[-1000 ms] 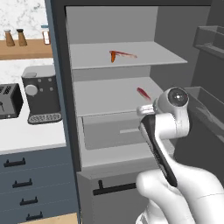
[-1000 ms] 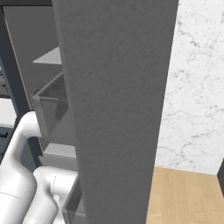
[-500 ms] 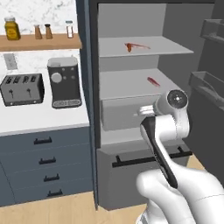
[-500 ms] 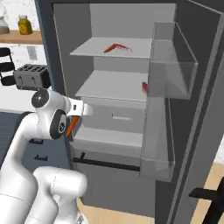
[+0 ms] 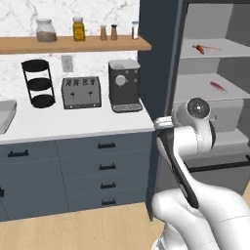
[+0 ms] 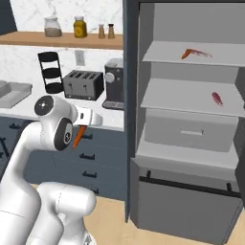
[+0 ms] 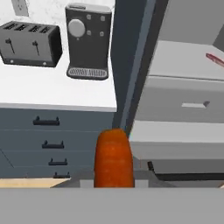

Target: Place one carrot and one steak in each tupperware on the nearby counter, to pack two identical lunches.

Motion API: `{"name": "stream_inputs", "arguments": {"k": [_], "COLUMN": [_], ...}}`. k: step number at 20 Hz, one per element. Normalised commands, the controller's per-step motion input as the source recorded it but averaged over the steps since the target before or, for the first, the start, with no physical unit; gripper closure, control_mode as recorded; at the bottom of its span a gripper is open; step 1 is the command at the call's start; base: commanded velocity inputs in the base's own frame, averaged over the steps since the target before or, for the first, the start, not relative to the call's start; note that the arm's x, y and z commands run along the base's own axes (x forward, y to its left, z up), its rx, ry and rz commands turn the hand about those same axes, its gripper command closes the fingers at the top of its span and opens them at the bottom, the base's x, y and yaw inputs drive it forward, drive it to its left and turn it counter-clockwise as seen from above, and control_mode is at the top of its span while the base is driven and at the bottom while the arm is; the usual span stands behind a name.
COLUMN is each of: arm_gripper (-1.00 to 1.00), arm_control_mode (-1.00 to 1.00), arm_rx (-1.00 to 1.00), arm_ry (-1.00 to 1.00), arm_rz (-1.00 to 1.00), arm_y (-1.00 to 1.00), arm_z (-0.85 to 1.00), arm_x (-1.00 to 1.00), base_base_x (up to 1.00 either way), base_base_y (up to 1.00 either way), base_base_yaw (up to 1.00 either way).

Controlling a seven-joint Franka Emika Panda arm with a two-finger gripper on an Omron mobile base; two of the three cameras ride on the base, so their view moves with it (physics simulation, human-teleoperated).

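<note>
My gripper (image 6: 81, 131) is shut on a carrot (image 6: 78, 137), which hangs orange below the hand, in front of the drawers. In the hand view the carrot (image 7: 113, 156) stands up between the jaws of the gripper (image 7: 113, 176) and hides the fingertips. Another carrot (image 6: 187, 53) lies on the top grey shelf beside a pale pink steak (image 6: 203, 53). A red steak (image 6: 217, 98) rests on the shelf below. One light-grey tupperware (image 6: 14, 93) sits on the white counter (image 6: 28, 109) at the far left, cut by the edge in the left base view, tupperware (image 5: 5, 115).
A toaster (image 5: 81, 92), a coffee machine (image 5: 124, 85) and a black tiered stand (image 5: 38, 83) line the back of the counter. Jars stand on a wooden shelf (image 5: 73, 44). The open fridge has a grey drawer (image 6: 189, 132) and a dark side panel (image 5: 158, 73).
The whole picture has shifted: the base has driven, so the counter with its appliances now shows and the shelves sit to the right. The carrot stays in my gripper.
</note>
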Motion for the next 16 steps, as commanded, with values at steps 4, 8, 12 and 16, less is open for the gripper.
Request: {"name": "stream_inputs", "arguments": {"k": [4, 8, 12, 16], "arm_gripper": [1.0, 1.0, 1.0, 1.0], "arm_control_mode": [1.0, 1.0, 1.0, 1.0], "arm_rx": [0.0, 0.0, 0.0, 0.0], "arm_ry": [0.0, 0.0, 0.0, 0.0], "arm_rz": [0.0, 0.0, 0.0, 0.0], "arm_y": [0.0, 0.0, 0.0, 0.0], "arm_z": [0.0, 0.0, 0.0, 0.0], "arm_x": [0.0, 0.0, 0.0, 0.0], "base_base_x": [0.0, 0.08, 0.33, 0.47], "base_base_y": [1.0, 1.0, 1.0, 1.0], "base_base_yaw": [0.11, 0.1, 0.08, 0.04]}}
